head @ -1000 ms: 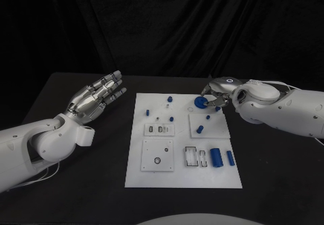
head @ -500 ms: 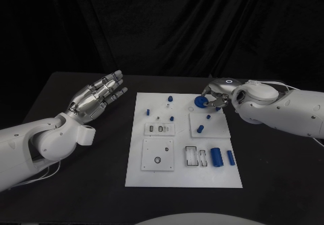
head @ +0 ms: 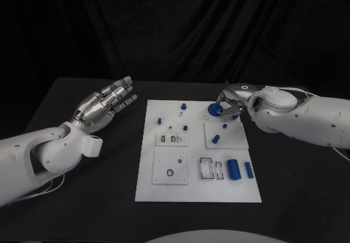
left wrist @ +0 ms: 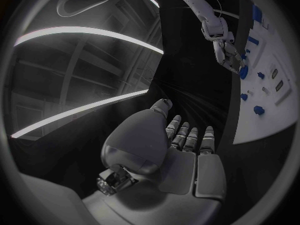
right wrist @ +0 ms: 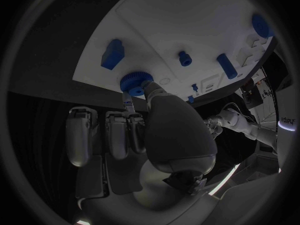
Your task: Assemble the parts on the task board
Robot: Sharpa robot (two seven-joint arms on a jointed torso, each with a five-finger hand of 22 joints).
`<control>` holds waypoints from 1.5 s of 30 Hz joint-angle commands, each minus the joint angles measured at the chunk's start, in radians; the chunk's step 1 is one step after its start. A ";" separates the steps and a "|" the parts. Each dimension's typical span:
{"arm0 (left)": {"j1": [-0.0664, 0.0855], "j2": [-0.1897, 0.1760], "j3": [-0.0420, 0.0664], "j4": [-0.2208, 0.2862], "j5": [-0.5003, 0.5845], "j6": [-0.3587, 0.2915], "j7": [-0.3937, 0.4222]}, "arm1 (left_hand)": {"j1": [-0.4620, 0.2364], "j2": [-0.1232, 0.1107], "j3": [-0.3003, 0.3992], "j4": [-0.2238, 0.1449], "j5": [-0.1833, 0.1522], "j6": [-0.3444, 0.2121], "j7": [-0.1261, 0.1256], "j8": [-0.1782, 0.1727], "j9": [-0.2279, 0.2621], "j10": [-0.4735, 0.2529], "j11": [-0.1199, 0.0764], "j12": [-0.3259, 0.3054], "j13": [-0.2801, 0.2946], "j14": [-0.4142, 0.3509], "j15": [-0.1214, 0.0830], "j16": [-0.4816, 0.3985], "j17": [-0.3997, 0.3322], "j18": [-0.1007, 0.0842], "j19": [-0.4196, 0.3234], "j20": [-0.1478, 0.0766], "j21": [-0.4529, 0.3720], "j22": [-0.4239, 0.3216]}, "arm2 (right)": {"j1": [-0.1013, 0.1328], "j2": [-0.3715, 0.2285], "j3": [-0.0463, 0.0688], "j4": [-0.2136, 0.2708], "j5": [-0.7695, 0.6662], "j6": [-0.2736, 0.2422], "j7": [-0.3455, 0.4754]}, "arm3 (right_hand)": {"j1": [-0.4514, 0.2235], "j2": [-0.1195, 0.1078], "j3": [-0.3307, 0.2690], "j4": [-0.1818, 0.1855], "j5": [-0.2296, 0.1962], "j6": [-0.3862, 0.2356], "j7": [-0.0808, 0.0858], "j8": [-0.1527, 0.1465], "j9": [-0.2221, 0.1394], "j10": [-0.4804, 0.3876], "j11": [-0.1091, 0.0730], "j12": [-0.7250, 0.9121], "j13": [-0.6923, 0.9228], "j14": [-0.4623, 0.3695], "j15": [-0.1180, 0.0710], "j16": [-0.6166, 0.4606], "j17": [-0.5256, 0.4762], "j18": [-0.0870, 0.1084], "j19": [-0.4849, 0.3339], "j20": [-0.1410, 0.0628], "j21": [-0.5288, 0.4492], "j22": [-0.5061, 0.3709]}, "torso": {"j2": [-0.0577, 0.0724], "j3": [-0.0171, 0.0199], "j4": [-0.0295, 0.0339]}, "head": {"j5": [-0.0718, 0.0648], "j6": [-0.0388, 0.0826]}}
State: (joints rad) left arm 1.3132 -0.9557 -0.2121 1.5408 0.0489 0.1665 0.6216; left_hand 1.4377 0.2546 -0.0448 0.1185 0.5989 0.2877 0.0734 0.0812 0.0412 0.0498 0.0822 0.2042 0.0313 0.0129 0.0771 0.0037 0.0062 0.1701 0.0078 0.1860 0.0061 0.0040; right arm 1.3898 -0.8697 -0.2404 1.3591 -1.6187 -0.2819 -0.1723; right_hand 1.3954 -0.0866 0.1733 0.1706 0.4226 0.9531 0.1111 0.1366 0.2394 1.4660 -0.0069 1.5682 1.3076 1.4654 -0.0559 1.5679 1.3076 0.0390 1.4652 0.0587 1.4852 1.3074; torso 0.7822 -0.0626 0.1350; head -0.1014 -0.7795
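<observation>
Slippage threatens: right robot hand (head: pixel 232 104) pinches the blue gear (head: pixel 216 109) above the task board's (head: pixel 197 192) far edge; left robot hand (head: pixel 105 104) hangs released, fingers apart.

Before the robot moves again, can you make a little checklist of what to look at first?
1. Right hand holds the blue gear: ok, its fingers pinch it in the right wrist view.
2. Gear over the far end of the task board: ok.
3. Gear seated on its spot: cannot tell, the fingers hide its underside.
4. Left hand out of the way: ok, it is open beside the board, holding nothing.
5. Blue pegs nearby clear of the right hand: ok, apart from it.
</observation>
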 commanded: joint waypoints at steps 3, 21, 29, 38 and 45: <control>-0.002 0.001 0.001 -0.002 0.004 0.017 0.005 | -0.003 0.010 0.005 0.001 0.002 -0.005 0.003 0.004 0.000 0.000 0.004 -0.001 -0.001 0.001 0.005 0.006 0.002 0.010 0.002 0.008 0.000 0.001 | -0.013 -0.003 -0.007 0.000 -0.003 -0.012 -0.013 | 0.021 0.018 0.005 -0.024 0.059 0.066 -0.048 0.089 0.128 0.105 -0.012 0.003 0.263 0.105 -0.013 0.003 0.263 -0.013 0.039 -0.014 0.006 0.213 | 0.000 -0.0001 0.0002 | -0.001 0.004; -0.003 -0.001 0.001 -0.006 0.004 0.013 0.001 | -0.004 0.011 0.008 0.001 0.002 -0.007 0.003 0.004 0.000 0.000 0.004 0.000 -0.001 0.001 0.006 0.006 0.002 0.010 0.002 0.009 0.001 0.002 | 0.050 -0.044 -0.006 0.149 -0.003 -0.112 -0.027 | -0.005 0.013 0.000 -0.018 0.060 0.053 -0.052 0.115 0.181 0.105 -0.017 0.003 0.263 0.105 -0.020 0.003 0.263 -0.023 0.066 -0.021 0.037 0.234 | 0.000 0.0003 0.0000 | 0.008 0.003; -0.003 0.005 0.001 -0.009 0.004 0.015 -0.002 | -0.004 0.011 0.008 0.001 0.002 -0.007 0.003 0.004 0.000 0.000 0.004 0.000 -0.001 0.001 0.006 0.006 0.002 0.010 0.002 0.009 0.001 0.002 | 0.060 0.000 -0.006 0.169 -0.003 -0.118 -0.014 | -0.007 0.013 0.000 -0.017 0.062 0.053 -0.051 0.116 0.184 0.105 -0.017 0.003 0.263 0.105 -0.021 0.003 0.263 -0.026 0.073 -0.021 0.045 0.239 | 0.000 -0.0017 0.0006 | 0.011 0.000; -0.003 0.010 0.001 -0.014 0.004 0.019 -0.004 | -0.006 0.011 0.010 0.003 -0.003 -0.008 0.003 0.004 0.000 0.000 0.004 -0.001 0.000 0.002 0.009 0.007 0.002 0.010 0.002 0.010 0.001 0.002 | 0.056 0.070 -0.006 0.133 -0.003 -0.094 0.003 | -0.014 0.011 0.001 -0.012 0.057 0.050 -0.047 0.111 0.188 0.105 -0.014 0.003 0.263 0.105 -0.019 0.003 0.263 -0.027 0.075 -0.021 0.048 0.241 | 0.001 0.0006 0.0059 | 0.007 -0.005; -0.004 0.012 0.001 -0.015 0.004 0.020 -0.006 | -0.006 0.012 0.010 0.003 -0.004 -0.008 0.003 0.004 0.000 0.000 0.005 0.000 0.000 0.002 0.009 0.007 0.002 0.009 0.002 0.011 0.001 0.002 | 0.043 0.117 -0.006 0.090 -0.003 -0.068 0.013 | -0.014 0.010 0.003 -0.013 0.050 0.047 -0.045 0.107 0.189 0.105 -0.012 0.003 0.263 0.105 -0.018 0.003 0.263 -0.027 0.075 -0.020 0.048 0.241 | 0.000 -0.0016 0.0014 | 0.011 -0.006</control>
State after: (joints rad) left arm 1.3109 -0.9461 -0.2121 1.5245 0.0492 0.1722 0.6086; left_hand 1.4337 0.2586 -0.0421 0.1213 0.5989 0.2842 0.0769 0.0812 0.0411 0.0499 0.0821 0.2042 0.0313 0.0165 0.0806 0.0075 0.0068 0.1701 0.0116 0.1897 0.0061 0.0048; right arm 1.4376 -0.7564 -0.2468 1.4562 -1.6172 -0.3684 -0.1674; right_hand 1.3757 -0.0789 0.1763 0.1521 0.4772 0.9551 0.1116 0.2187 0.2379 1.4668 -0.0196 1.5682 1.3074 1.4689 -0.0697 1.5679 1.3074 0.0233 1.4653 0.0446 1.5285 1.3077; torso 0.7823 -0.0630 0.1394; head -0.0934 -0.7852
